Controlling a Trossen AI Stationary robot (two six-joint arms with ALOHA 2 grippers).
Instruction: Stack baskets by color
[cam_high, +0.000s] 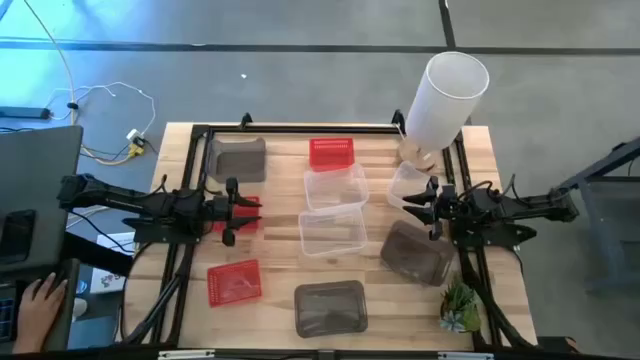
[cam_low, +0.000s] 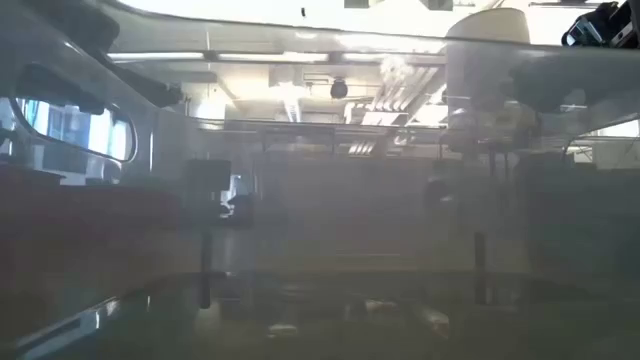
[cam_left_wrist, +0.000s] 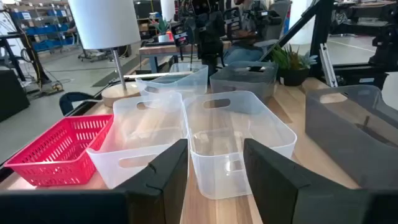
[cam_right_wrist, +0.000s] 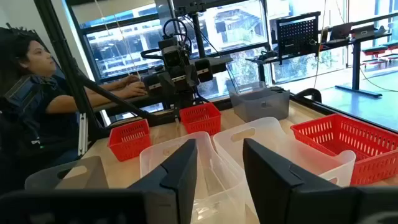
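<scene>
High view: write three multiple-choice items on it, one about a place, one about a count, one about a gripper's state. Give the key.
1. The small green plant sits
A. on the right arm's side of the table
B. on the left arm's side
C. between the clear baskets

2. How many red baskets are on the table?
A. one
B. three
C. five

3. The left gripper is
A. shut on a clear basket
B. shut on the plant
C. open, holding nothing

Key:
1 A, it is at the table corner by that arm.
2 B, they lie at and.
3 C, its wrist view shows the fingers apart with nothing between them.
</scene>
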